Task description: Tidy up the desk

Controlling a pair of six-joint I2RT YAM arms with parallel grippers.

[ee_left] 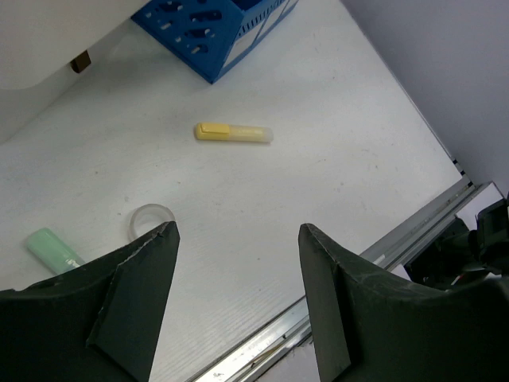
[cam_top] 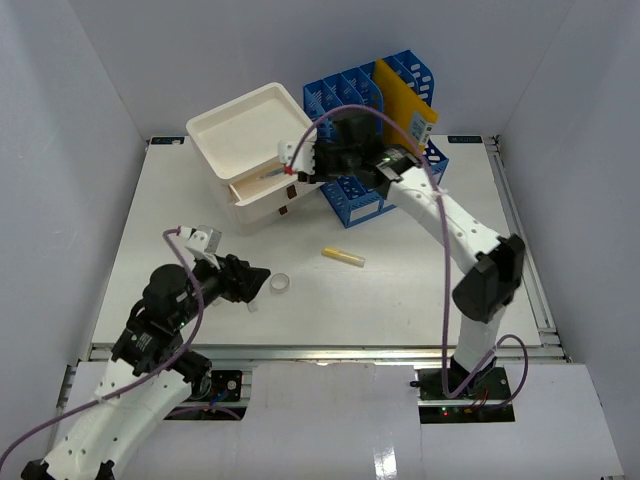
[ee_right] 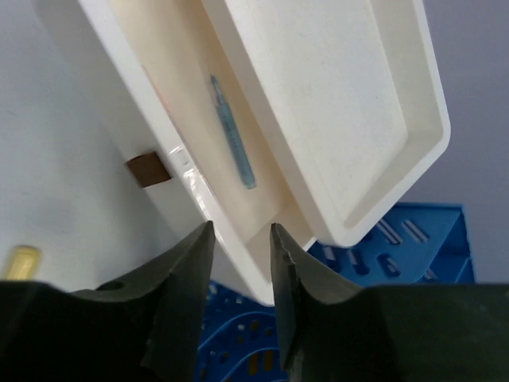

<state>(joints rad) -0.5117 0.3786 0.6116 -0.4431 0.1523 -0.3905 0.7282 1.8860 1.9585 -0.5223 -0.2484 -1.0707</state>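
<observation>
Right pincer [ee_right: 241,232] straddling drawer [ee_right: 159,79] corner, grip unclear, left pincer [ee_left: 238,229] spread, green item [ee_left: 49,247] half hidden

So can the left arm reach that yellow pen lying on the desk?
Probably yes. The left tool is open and facing the yellow pen, with only bare desk between them; the tape ring sits off to the side.
</observation>
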